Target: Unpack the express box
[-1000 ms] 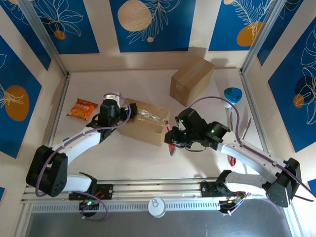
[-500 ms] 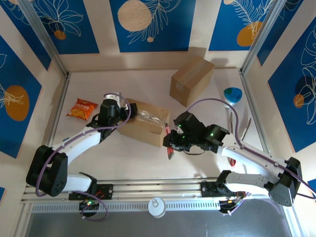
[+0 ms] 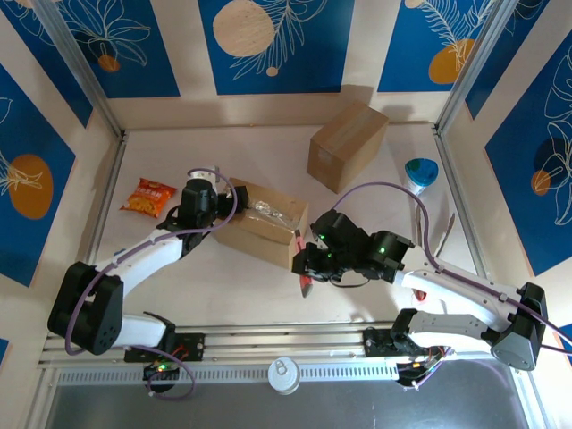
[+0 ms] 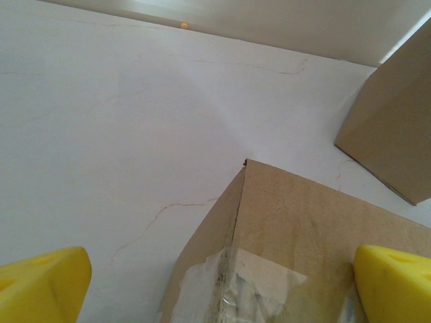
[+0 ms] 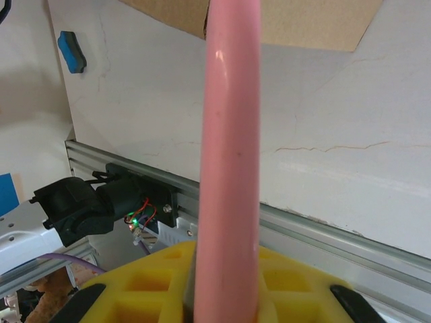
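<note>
Box (image 3: pixel 259 223) mid-worktop, slightly left of centre, taped top up. Left hand (image 4: pixel 217 286) released, fingers wide apart, over box's left end above tape (image 4: pixel 199 286). Right hand (image 3: pixel 315 255) clenched on pink tool (image 5: pixel 232 134), just beside box's near-right corner; contact unclear. Second box (image 3: pixel 347 143) toward far edge. Snack pack (image 3: pixel 148 197) near left edge.

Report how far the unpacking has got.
Done: nothing clearly; the taped box looks shut. In hand: the right tool grips a pink stick by the box's right end, and the left tool stands open over its left end. Left: cutting it open and taking out the contents.
</note>
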`<action>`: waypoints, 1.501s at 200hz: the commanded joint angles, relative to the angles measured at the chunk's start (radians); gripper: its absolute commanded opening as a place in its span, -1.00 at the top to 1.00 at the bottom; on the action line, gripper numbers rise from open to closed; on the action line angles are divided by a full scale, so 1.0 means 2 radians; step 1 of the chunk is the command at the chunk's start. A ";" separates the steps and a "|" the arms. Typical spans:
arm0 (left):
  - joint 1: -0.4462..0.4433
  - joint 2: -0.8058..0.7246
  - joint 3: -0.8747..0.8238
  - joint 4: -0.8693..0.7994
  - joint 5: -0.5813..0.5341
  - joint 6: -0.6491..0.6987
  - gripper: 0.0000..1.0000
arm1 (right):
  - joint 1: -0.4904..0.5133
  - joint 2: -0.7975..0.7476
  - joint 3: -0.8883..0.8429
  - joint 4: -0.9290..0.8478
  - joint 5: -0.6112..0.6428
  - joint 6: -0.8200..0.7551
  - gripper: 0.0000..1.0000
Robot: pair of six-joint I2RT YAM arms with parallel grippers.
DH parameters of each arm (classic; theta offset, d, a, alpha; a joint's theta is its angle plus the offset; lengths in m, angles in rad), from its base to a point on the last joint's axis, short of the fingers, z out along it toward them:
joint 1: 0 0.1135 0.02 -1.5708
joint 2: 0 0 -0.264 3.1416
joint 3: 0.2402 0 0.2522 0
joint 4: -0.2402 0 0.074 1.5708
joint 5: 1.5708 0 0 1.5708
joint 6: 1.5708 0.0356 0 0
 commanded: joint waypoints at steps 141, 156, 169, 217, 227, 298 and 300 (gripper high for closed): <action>-0.004 -0.022 0.063 -0.177 0.008 0.020 -0.99 | -0.059 -0.076 0.054 -0.189 0.067 -0.061 1.00; -0.004 -0.033 0.102 -0.209 -0.006 0.037 -0.99 | -0.069 -0.071 0.052 -0.201 0.085 -0.066 1.00; -0.002 -0.034 0.137 -0.228 -0.019 0.054 -0.99 | -0.068 -0.053 0.050 -0.202 0.100 -0.065 1.00; 0.036 0.064 0.290 -0.287 -0.014 0.096 -0.99 | 0.016 0.067 0.093 -0.234 0.226 0.006 1.00; 0.045 0.098 0.323 -0.294 -0.006 0.101 -0.99 | 0.035 0.096 0.107 -0.246 0.243 0.025 1.00; 0.083 0.277 0.474 -0.328 0.036 0.125 -1.00 | 0.082 0.238 0.179 -0.256 0.277 0.075 1.00; 0.083 0.279 0.475 -0.329 0.036 0.124 -1.00 | 0.081 0.241 0.182 -0.256 0.278 0.074 1.00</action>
